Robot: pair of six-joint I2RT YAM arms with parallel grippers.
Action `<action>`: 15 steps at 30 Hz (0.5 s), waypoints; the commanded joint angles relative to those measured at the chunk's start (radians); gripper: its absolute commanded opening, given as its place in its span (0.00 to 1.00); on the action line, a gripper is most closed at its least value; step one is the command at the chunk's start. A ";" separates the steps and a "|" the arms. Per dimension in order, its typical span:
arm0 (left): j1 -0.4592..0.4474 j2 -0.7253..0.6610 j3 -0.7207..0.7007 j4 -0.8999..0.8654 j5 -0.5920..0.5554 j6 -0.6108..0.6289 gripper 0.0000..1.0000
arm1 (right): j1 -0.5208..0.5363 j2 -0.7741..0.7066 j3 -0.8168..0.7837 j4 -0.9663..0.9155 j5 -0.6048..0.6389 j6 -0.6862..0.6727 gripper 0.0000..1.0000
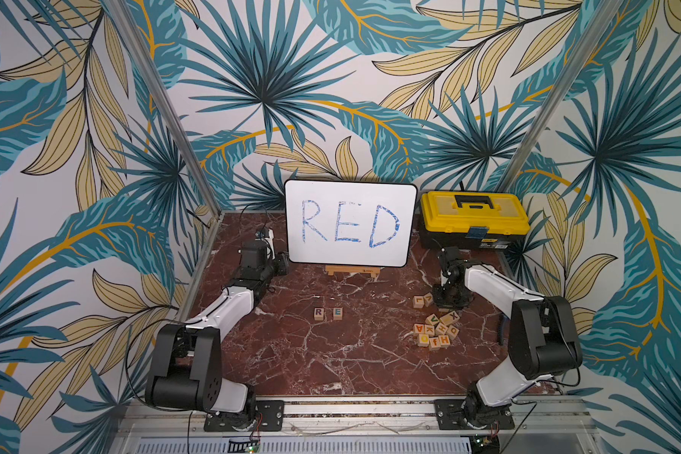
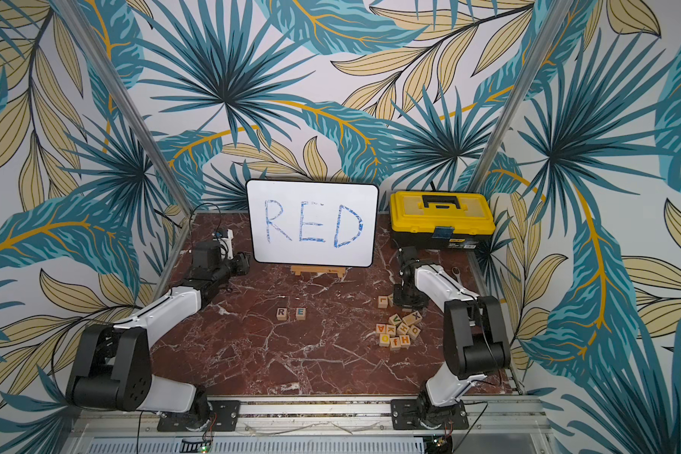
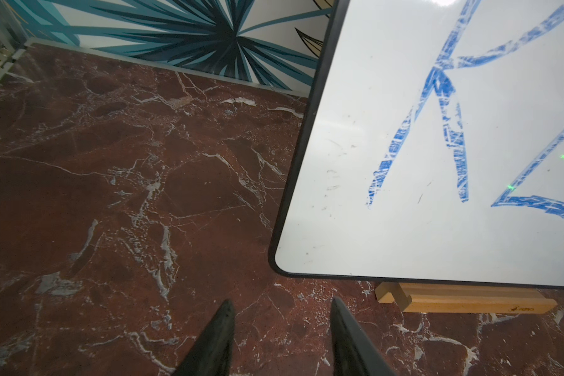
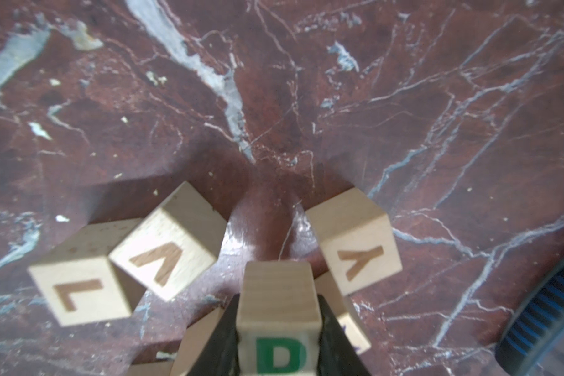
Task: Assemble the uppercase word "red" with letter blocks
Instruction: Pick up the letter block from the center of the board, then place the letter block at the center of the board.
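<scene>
Marble table carries our R block and E block; left gripper hangs parted, empty. Rightward, our right gripper clamps the square-edged wooden D block, with L block and V block crowding beside it.

Left arm: folded at the elbow, forearm reaching toward the far left of the table.
Left gripper: jaws parted, nothing between them, held above the table.
Right arm: elbow raised, wrist bent down over the far right of the table.
Right gripper: closed on the D block (both black fingers pressed against its sides).
</scene>
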 commanded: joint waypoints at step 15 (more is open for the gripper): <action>0.011 -0.026 -0.013 0.022 0.014 0.014 0.48 | 0.228 -0.013 0.179 -0.161 0.075 0.096 0.34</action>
